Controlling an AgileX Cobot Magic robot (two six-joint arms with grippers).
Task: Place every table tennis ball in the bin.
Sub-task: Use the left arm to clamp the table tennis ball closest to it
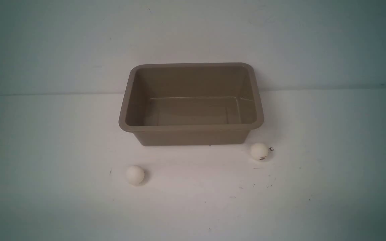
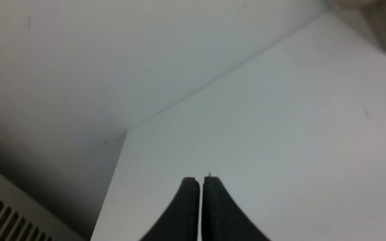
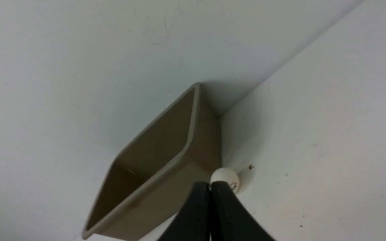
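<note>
- Table (image 1: pixel 45 167): flat white matte top with a few dark specks; plain pale wall (image 1: pixel 193 30) behind.
- left gripper (image 2: pixel 201 180): black tapered jaws pressed together, nothing between them. Not in the front view; its wrist view shows only bare table ahead.
- left ball (image 1: pixel 135 174): small white matte sphere on the table, in front of the bin's left corner and well apart from it.
- bin (image 1: pixel 193 136): taupe plastic tub with rounded corners, flared rim and smooth sloping walls. Nothing inside. It sits back by the wall, behind both balls.
- right ball (image 1: pixel 259 151): same kind, dark print low on it, just beside the bin's front right corner. Can't tell if it touches.
- right gripper (image 3: pixel 210 186): black jaws pressed together, empty; the right ball shows just beyond the tips.
- Handling guess: the balls look light, hollow, stiff and smooth, so they will likely roll or squirt out of an off-centre pinch. Jaws must spread first, then close across the widest part with a light squeeze.
</note>
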